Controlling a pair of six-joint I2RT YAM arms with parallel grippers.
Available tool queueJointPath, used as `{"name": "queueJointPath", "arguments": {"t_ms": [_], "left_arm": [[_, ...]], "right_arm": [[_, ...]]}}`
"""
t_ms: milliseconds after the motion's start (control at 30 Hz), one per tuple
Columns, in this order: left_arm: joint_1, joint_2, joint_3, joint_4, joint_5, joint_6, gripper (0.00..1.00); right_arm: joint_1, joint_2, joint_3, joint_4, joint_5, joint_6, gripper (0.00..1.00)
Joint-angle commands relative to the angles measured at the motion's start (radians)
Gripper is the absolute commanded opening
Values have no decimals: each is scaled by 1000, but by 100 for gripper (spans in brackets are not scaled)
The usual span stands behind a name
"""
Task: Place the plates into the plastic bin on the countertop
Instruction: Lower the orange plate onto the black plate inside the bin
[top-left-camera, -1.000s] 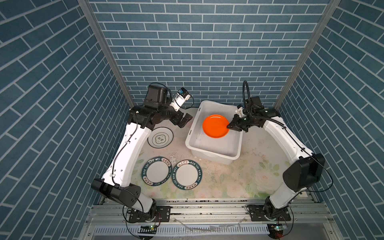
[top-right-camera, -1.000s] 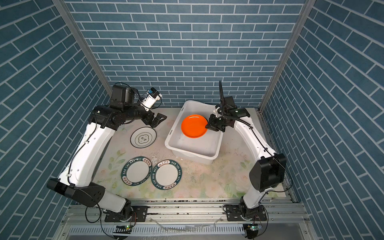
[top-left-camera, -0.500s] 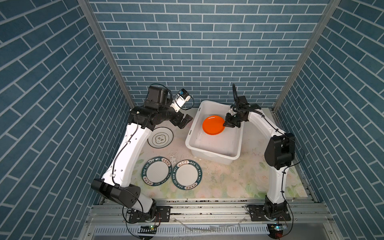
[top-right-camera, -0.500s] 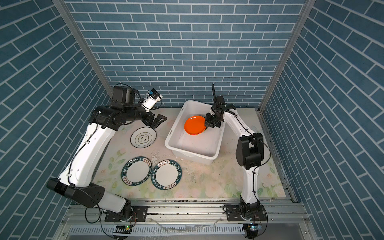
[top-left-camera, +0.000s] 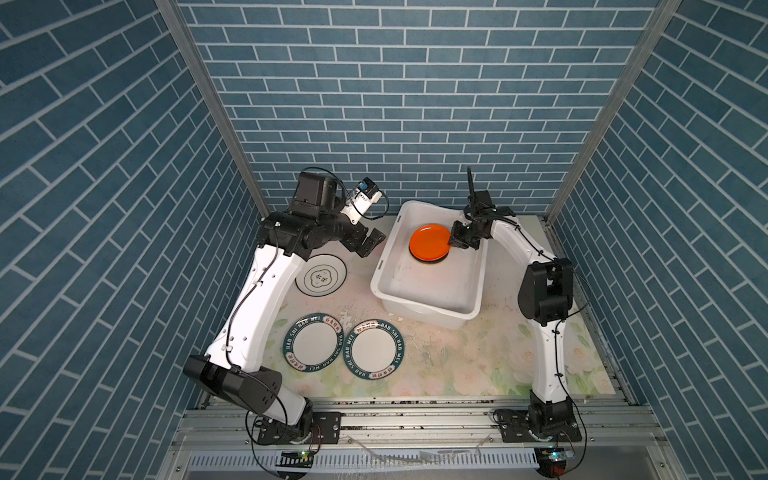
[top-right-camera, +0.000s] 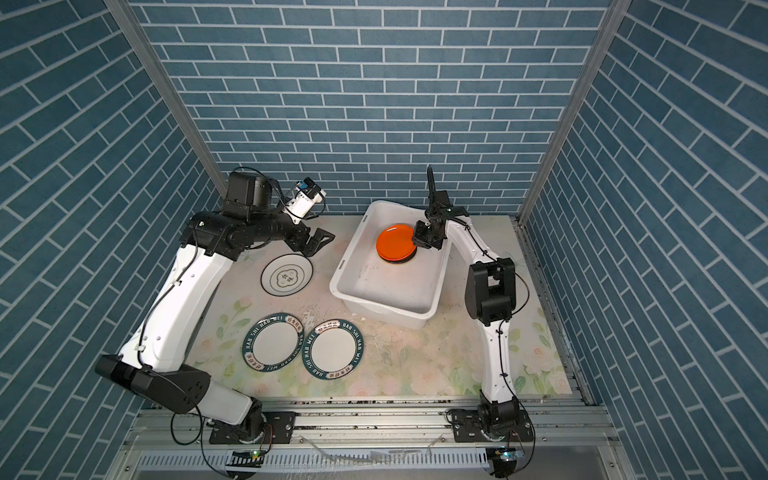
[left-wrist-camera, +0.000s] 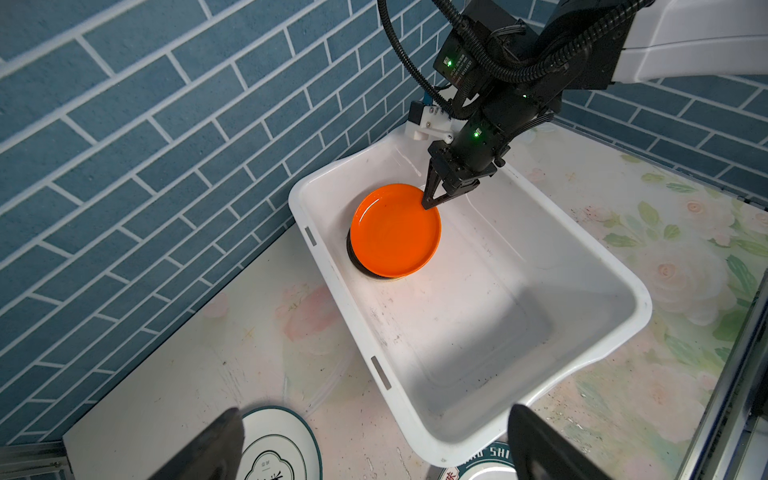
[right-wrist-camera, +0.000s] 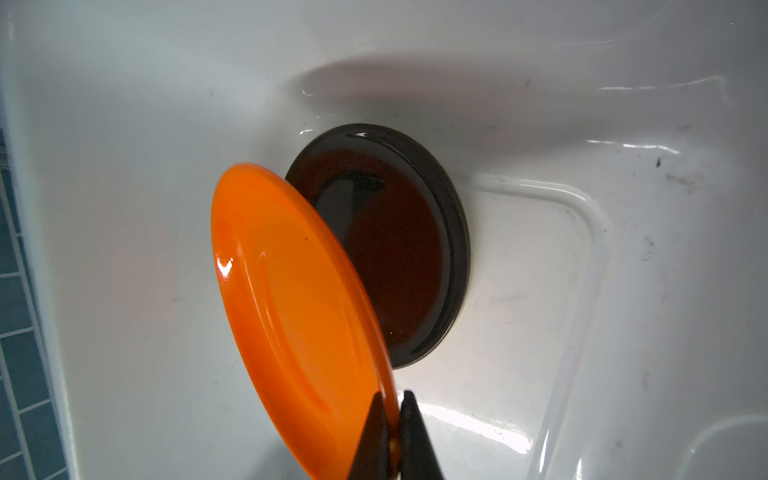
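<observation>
orange plate (right-wrist-camera: 291, 311) is inside the plastic bin (top-left-camera: 384, 266), at the end nearest the back wall, tilted and held by one edge. right gripper (right-wrist-camera: 395, 436) pinches that rim, jaws pressed together on it

black plate (right-wrist-camera: 399, 249) lies flat on the bin floor right under it. the orange one overlaps most of it in both top views (top-left-camera: 428, 242) (top-right-camera: 395, 242). can't tell from the wrist view whether the orange plate's low edge touches the black one. left wrist view shows a dark stack edge under the orange plate (left-wrist-camera: 395, 230), can't tell how many are in it. rest of the bin floor is bare, some scuffs

outside the bin, on the countertop (top-left-camera: 457, 365):
- black-rimmed white plate (top-left-camera: 321, 275), flat, left of the bin, apart from it
- two green-rimmed plates (top-left-camera: 312, 341) (top-left-camera: 374, 349), flat, side by side toward the front edge, rims touching or nearly so

left gripper (top-left-camera: 370, 243) hangs above the countertop between the black-rimmed plate and the bin's left wall, jaws spread wide, nothing in them. its two fingers (left-wrist-camera: 208, 449) frame the bottom of the left wrist view

right arm reaches over the bin's right rim from the right side
</observation>
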Motion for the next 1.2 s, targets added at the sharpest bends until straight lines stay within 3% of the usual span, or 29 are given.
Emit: {"name": "queueJointPath", "arguments": {"t_ms": [0,1167], "left_arm": [[1,5,0,6,1,8,100],[6,-3,-10,5,8,5,99]], "right_arm": [[-3,24,37,-6,16,12,0],[-19,141,120,-37,39,19,0]]}}
